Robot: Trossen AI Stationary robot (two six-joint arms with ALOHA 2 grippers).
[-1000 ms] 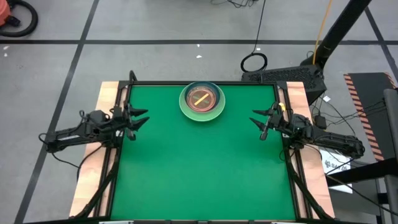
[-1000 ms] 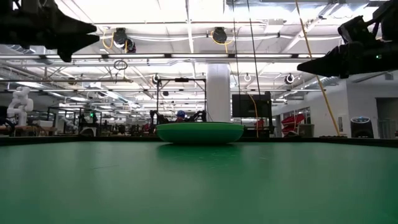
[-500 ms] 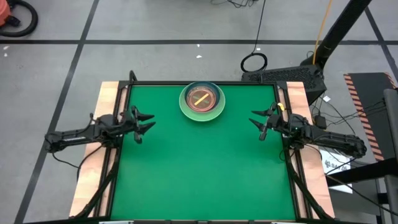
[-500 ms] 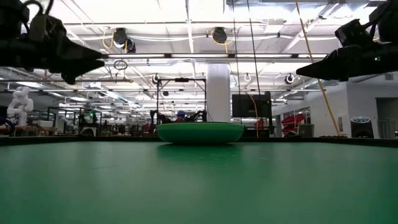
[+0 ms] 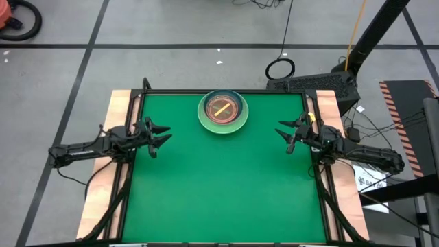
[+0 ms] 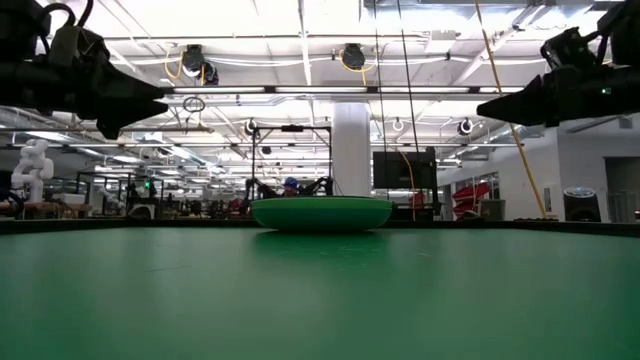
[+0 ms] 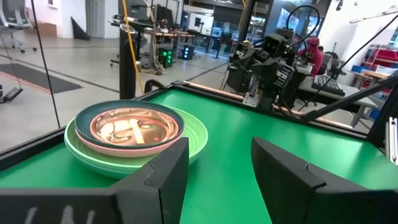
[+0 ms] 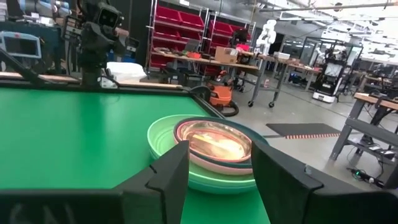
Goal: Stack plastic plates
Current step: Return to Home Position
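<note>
High view: the stack of plastic plates lies flat, open faces up, at the middle of the far edge of the green surface. The plates are round, so there is no long axis. A light green plate shows widest, with dark teal and pink rims inside it and an orange-tinted centre. The left pincer hangs just inside the surface's left edge and the right pincer just inside its right edge, both with fingers apart and pointing inward. All the green between them and toward the near edge is bare.

Low view: the stack sits level on the surface's far edge. The left pincer and right pincer are well above the surface.

Left wrist view: its fingers stand apart with nothing between them. The stack lies by a corner of the surface, with the right arm across it.

Right wrist view: its fingers are also spread and empty. The stack rests near the surface's edge, with the left arm beyond.
</note>
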